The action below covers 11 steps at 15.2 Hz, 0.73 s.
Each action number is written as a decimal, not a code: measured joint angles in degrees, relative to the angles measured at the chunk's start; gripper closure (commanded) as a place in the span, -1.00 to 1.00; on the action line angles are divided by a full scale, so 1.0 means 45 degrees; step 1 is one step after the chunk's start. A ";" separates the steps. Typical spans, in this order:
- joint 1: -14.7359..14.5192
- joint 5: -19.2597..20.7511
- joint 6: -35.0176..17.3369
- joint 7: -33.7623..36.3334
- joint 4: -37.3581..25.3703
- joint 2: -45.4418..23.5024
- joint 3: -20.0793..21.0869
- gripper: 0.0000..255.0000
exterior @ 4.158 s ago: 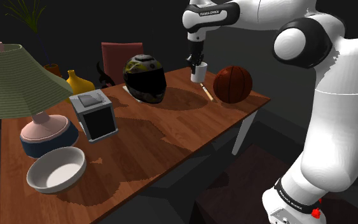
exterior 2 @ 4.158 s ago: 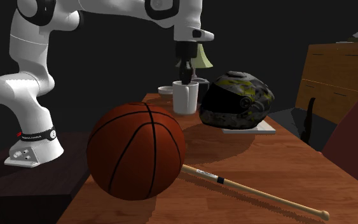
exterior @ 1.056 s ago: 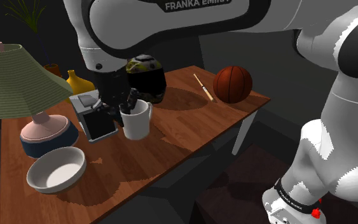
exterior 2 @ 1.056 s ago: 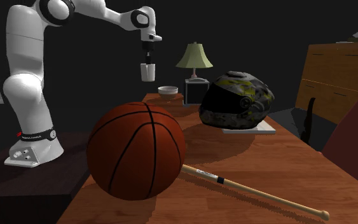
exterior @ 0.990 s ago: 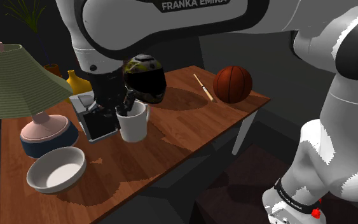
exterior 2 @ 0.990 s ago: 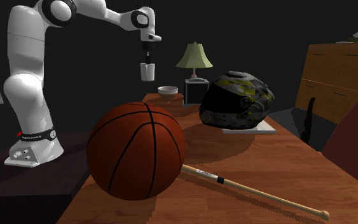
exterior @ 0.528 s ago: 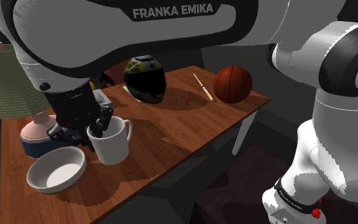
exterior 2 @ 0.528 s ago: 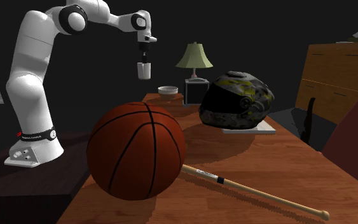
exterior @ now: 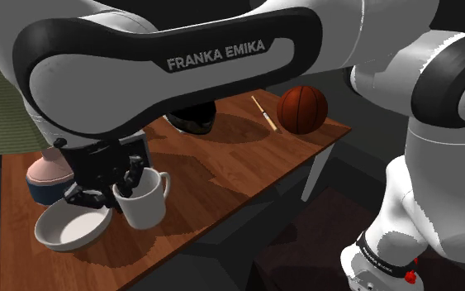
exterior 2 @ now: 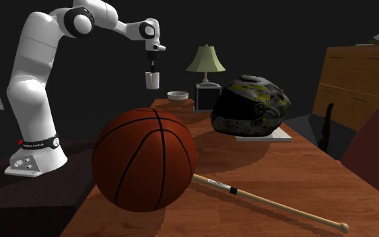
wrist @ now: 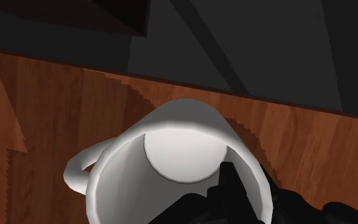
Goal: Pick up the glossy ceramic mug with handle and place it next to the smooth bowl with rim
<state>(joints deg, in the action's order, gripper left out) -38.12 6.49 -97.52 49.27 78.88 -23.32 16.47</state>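
A white mug with a handle hangs upright in the air, with my gripper shut on its rim, one finger inside and one outside. It sits just right of the pale rimmed bowl in the shoulder view, near the table's front edge. The second exterior view has the mug under the gripper, well above the far end of the table and the bowl. In the wrist view I look down into the mug, a black finger against its inner wall, wood below.
On the wooden table sit a basketball, a thin bat, a dark helmet and a lamp beside a dark box. The lamp base stands just behind the bowl. The arm's big link hides the table's back.
The arm has carried the mug toward the shoulder view's left and lower, from in front of the box to right beside the bowl. The grip has not changed.
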 measured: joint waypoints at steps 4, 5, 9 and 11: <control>0.0031 0.0028 -0.0580 0.0011 0.0501 -0.0080 -0.0022 1.00; 0.0046 0.0030 -0.0753 0.0011 0.0677 -0.0080 -0.0028 1.00; 0.0049 0.0064 -0.1414 0.0075 0.1270 -0.0154 -0.0038 1.00; 0.0065 0.0087 -0.1736 0.0082 0.1530 -0.0218 -0.0054 1.00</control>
<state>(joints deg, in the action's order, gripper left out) -37.83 6.88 -105.33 49.63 85.76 -24.30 16.23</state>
